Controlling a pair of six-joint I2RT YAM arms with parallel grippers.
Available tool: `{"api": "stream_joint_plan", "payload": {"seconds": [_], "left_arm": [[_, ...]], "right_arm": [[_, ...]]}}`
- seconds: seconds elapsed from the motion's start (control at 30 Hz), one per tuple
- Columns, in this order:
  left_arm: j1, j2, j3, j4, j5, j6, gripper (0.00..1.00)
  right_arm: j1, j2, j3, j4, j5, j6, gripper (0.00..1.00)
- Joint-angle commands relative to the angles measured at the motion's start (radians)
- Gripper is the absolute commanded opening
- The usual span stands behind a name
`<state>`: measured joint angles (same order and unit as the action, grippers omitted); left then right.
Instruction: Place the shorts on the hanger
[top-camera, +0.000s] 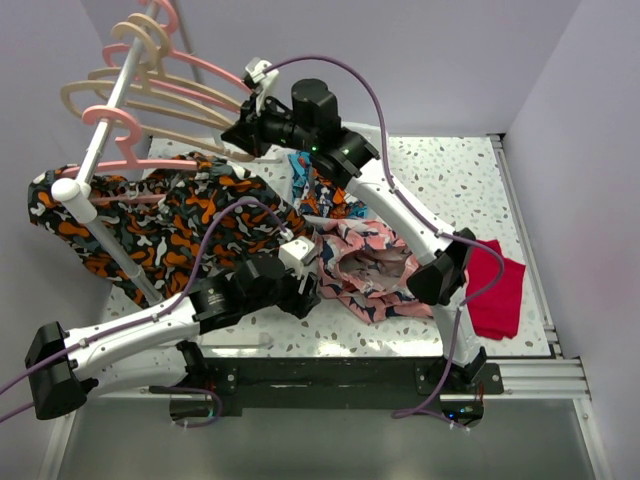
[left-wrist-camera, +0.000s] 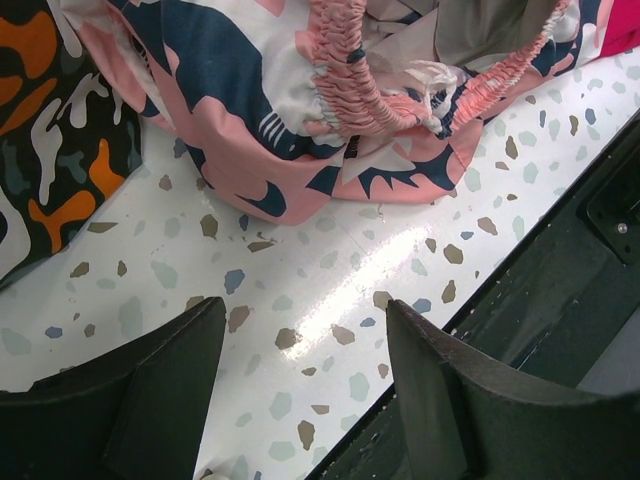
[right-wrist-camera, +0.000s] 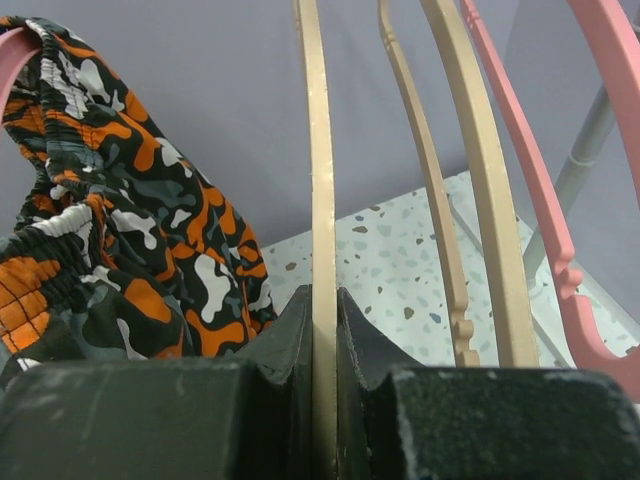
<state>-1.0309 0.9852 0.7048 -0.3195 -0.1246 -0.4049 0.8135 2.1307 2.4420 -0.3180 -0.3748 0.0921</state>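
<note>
white links, black joints, purple cables; left gripper matte black

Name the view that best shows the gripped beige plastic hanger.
Right wrist: the beige plastic hanger runs up, close and sharp, between the shut fingers of the right gripper. The top view shows it small among other hangers on the rail. The left wrist view shows none of it.

Soft printed cloth shorts, smooth beige plastic hanger, glossy speckled tabletop
</note>
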Motion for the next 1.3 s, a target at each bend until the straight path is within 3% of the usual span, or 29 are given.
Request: {"api": "stream_joint_plan", "payload": {"seconds": [0.0,0.17,0.63,1.27], "left_arm": [[-0.004,-0.019,-0.005,0.016,-0.017,-0.003,0.71],[-0.005,-0.01,-0.001,0.025,-0.02,-0.003,0.72],[-0.004,-0.003,0.009,0.022,-0.035,-0.026,0.74],[-0.004,0.086,0.051,0.106,-0.037,-0.074,0.7]], "right_arm": [[0.006,-0.1,-0.009,0.073,0.028,-0.025,0.0],[0.006,-0.158,-0.086,0.089,0.043,-0.043,0.0],[0.006,-0.202,-0.107,0.048,0.076,-0.06,0.0],[-0.002,-0.663,-0.632,0.077,0.318,-0.086,0.0]]}}
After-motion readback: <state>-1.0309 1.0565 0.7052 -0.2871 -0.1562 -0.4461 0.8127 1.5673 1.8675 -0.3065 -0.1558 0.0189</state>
